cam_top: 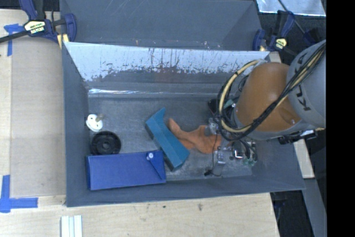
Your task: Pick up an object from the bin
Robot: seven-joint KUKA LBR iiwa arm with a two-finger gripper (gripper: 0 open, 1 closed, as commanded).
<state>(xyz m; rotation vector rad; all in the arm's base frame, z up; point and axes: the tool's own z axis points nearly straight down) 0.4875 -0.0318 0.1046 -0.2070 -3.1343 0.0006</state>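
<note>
Grey metal walls slope down to the floor of the bin [75, 119], and you have five loose things on it, one of each kind.

Nearest you, along the front wall at the left, lies one flat blue box [122, 171]. At the same depth on the right, your claw [219, 161] hangs low over the floor, near the front wall. You cannot tell from this view whether it is apart or together, and nothing shows in its grip.

One step back, a single blue block [166, 139] lies slantwise, its lower end touching the box's right corner. One floppy tan-orange piece [191, 139] leans against the block's right side and stretches to the claw, ending just beside it; it is the nearest thing.

Left of the block sits one black disc [105, 143], and just beyond it one small white piece [93, 122].

Farthest back on the right, the arm's orange cover [266, 100] and its looping cables [233, 86] hide that part of the floor.
</note>
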